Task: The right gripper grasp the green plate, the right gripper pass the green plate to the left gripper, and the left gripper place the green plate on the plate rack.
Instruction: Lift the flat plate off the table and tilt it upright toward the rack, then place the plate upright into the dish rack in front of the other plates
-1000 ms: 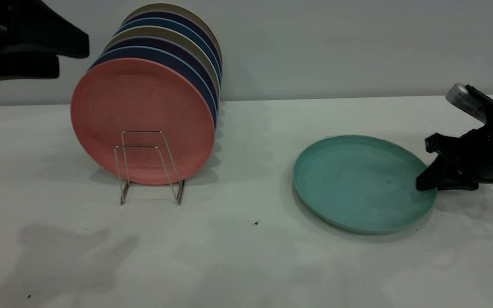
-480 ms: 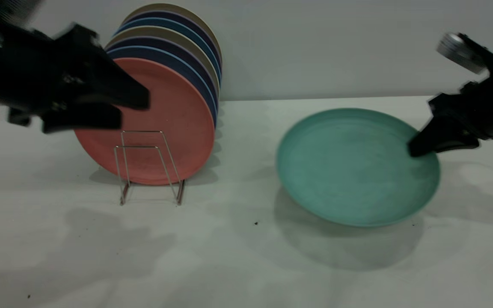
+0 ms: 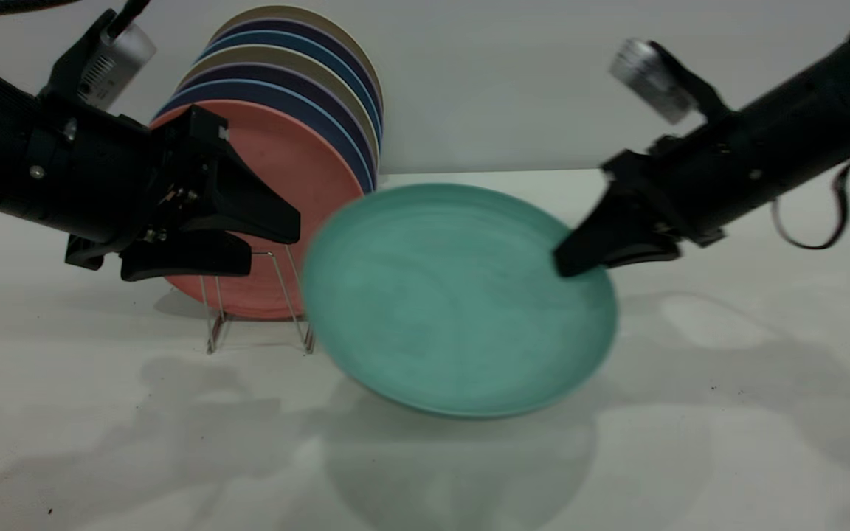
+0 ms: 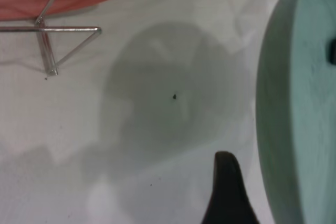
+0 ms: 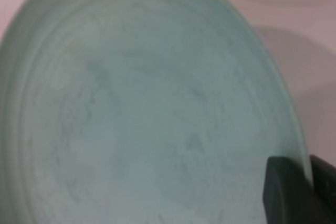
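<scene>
A white table (image 3: 690, 442) is stretching back to a pale wall. Above it the right gripper (image 3: 576, 259) is clamping its jaws on the rim of the green plate (image 3: 454, 302), holding it tilted in the air over its own shadow. The plate's far edge is lying just beside the left gripper (image 3: 270, 240), whose jaws are standing apart, not touching it. Behind that gripper the plate rack (image 3: 259, 295) is carrying a salmon-pink plate (image 3: 307, 169) at the front, with dark blue plates (image 3: 307, 103) and beige ones lined up behind.
</scene>
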### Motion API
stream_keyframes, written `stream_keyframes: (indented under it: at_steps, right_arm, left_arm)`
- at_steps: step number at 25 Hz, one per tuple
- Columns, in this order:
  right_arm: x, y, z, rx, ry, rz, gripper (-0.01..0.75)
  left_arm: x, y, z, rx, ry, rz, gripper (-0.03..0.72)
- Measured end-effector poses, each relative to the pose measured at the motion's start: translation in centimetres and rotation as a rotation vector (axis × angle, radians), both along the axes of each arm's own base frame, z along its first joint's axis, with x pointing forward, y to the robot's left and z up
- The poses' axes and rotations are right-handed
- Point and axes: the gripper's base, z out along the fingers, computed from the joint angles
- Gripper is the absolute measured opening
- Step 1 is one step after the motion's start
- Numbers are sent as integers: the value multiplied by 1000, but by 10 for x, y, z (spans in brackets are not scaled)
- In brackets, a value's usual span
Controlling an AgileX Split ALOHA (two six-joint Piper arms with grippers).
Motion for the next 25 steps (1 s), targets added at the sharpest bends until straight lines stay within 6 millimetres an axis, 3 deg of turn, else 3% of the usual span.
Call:
stream_keyframes:
  at_steps: [6,8,10,12,13,14,18,20,25]
  right_arm:
    - [-10,42,8,113,-3,44,15]
    - [-12,53,12,166,-19,58,19]
    - [-11,56,14,187,-49,53,28]
    - [-10,56,15,196,-56,39,52]
    - [-9,55,14,180,-52,25,73]
    - [-8,54,12,157,-47,6,96]
    - [-6,40,3,37,-5,-18,280]
    - [-1,20,-2,-33,4,-47,393]
    - [5,-18,-5,-81,25,-83,574]
  left_arm:
    - [1,0,1,-5,-7,7,536]
    - [1,0,1,-4,-9,-3,501]
    - [0,0,1,-3,-11,-7,412]
    - [0,-1,1,-3,-13,-12,239]
    - [0,-1,1,-13,-13,-15,147]
    - [1,-2,2,-10,-21,-23,120]
    - [2,3,-1,90,-58,-36,120]
    - [3,7,0,173,-98,-82,121]
    - [5,0,35,274,-260,-416,121]
